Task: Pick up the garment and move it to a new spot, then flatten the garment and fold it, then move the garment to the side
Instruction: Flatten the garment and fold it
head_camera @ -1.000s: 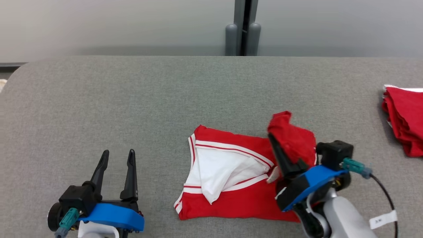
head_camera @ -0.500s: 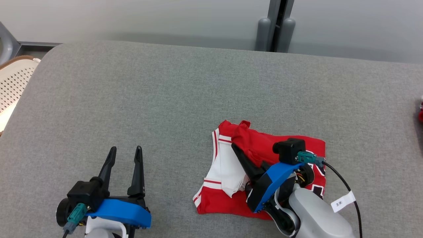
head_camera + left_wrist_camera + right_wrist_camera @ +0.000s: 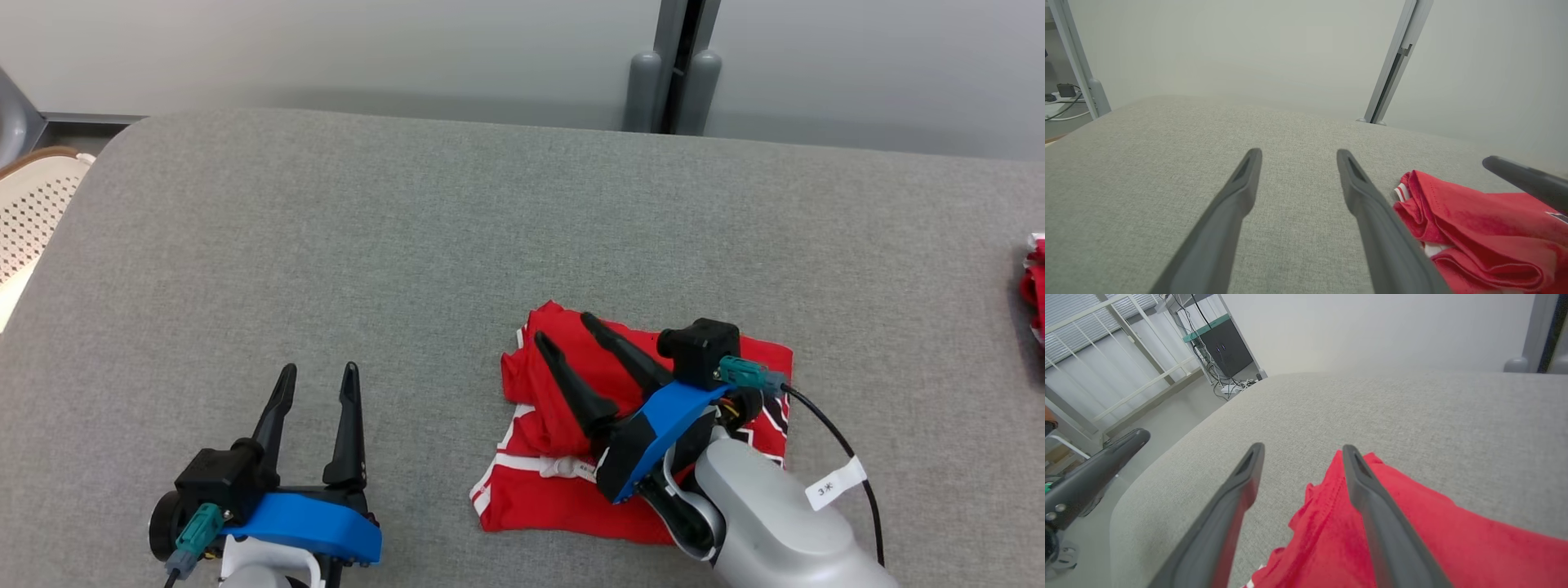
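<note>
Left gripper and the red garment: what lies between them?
Nothing but bare grey table cover lies between the open left gripper and the garment; the head view shows it.

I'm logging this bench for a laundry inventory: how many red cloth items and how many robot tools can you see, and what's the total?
Red cloth items: 2 (garment beneath the right tool; red pile, cut off at the right edge of the table)
Tools: 2 (left tool and right tool, both open)
Total: 4
</note>
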